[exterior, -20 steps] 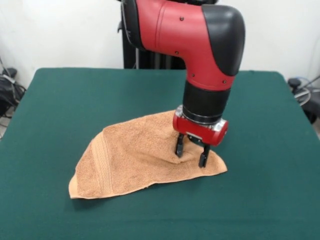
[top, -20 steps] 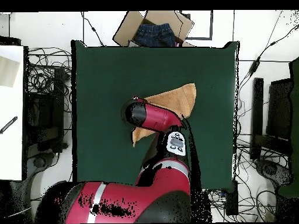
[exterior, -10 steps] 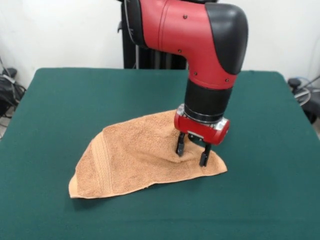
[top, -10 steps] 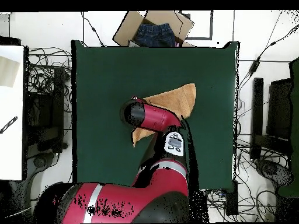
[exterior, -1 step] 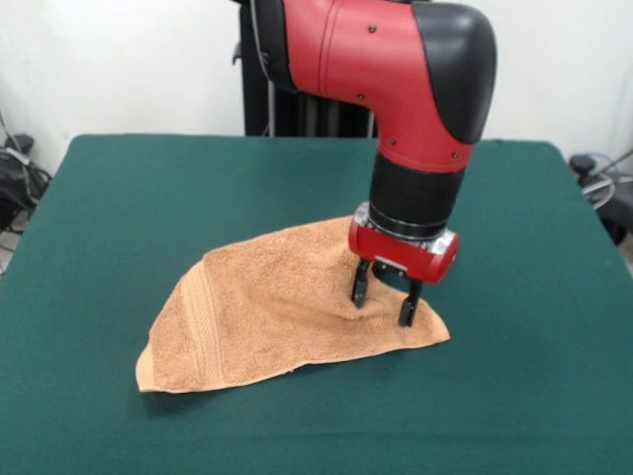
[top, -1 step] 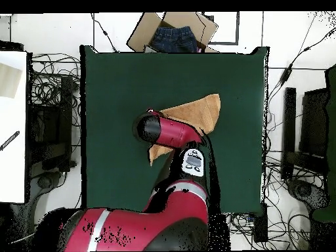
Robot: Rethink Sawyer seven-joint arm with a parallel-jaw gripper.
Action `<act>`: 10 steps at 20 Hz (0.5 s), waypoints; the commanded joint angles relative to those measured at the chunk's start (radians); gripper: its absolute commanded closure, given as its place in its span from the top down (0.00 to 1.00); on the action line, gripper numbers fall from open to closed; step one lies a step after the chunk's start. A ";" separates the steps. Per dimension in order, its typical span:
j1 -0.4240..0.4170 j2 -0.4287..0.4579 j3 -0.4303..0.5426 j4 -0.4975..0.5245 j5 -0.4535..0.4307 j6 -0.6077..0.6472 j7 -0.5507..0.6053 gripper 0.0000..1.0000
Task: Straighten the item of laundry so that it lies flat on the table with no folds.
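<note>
Gripper [exterior, -1 step: 384, 303] spread open, tips on folded towel [exterior, -1 step: 257, 312] on table [exterior, -1 step: 129, 198].

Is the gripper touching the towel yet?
Cannot tell. In the front view the open gripper stands low over the towel, fingertips overlapping the cloth, but no contact or gap shows plainly; overhead, the arm hides it.

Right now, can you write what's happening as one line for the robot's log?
hand: open, fingers down on towel's right end | orange-tan terry towel: folded, not flat | dark green felt table: towel near middle
</note>
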 commanded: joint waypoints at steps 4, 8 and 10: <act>0.156 -0.111 -0.048 0.014 0.109 0.262 0.292 1.00; 0.134 -0.091 -0.038 0.007 0.114 0.227 0.249 1.00; 0.097 -0.039 -0.015 -0.016 0.105 0.170 0.206 1.00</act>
